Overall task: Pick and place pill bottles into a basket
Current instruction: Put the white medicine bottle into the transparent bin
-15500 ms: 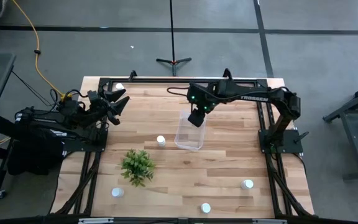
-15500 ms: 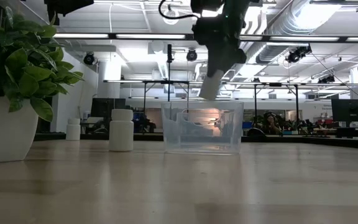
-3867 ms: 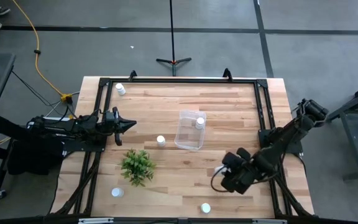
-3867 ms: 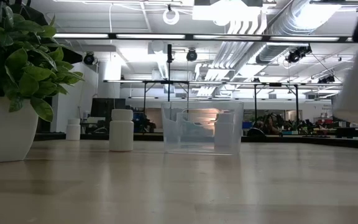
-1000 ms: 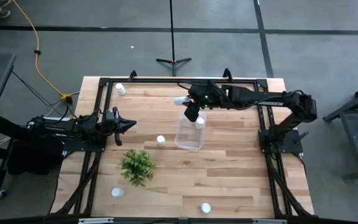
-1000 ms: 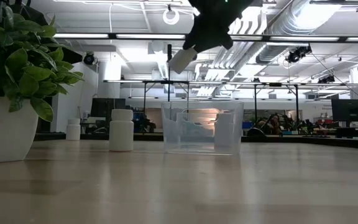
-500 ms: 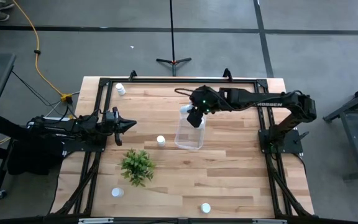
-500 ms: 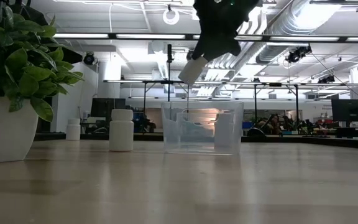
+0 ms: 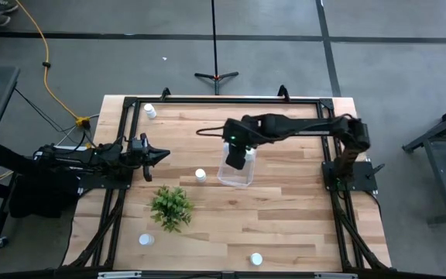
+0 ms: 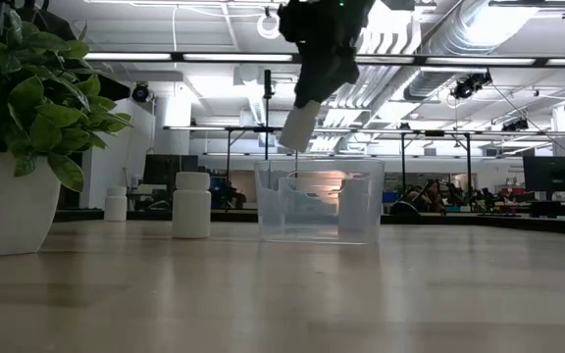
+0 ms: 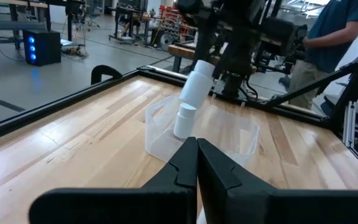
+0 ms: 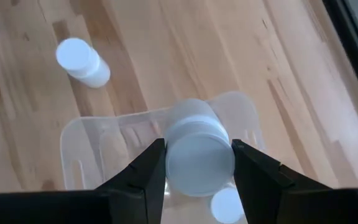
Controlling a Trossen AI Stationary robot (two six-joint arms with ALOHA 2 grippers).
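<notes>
— Where was the right gripper (image 12: 194, 163), and what did it have?

— Above the clear plastic bin (image 9: 235, 172), near mid-table. Its fingers (image 12: 143, 168) were closed onto a white pill bottle (image 10: 299, 126), pinching its sides, with the bottle hanging tilted over the bin's open top.

— Anything inside already?

— One capped bottle (image 11: 184, 121) stood in the bin. Another (image 9: 200, 175) stood on the wood just beside the bin, toward the left arm.

— How should the drop go?

— I'd judge it best to bring the bottle lower, well inside the walls and clear of the standing one, then part the fingers gently so it doesn't bounce out.

— And the left gripper (image 11: 194, 163)?

— Waiting at the table's left edge, fingers pressed together, holding nothing.
</notes>
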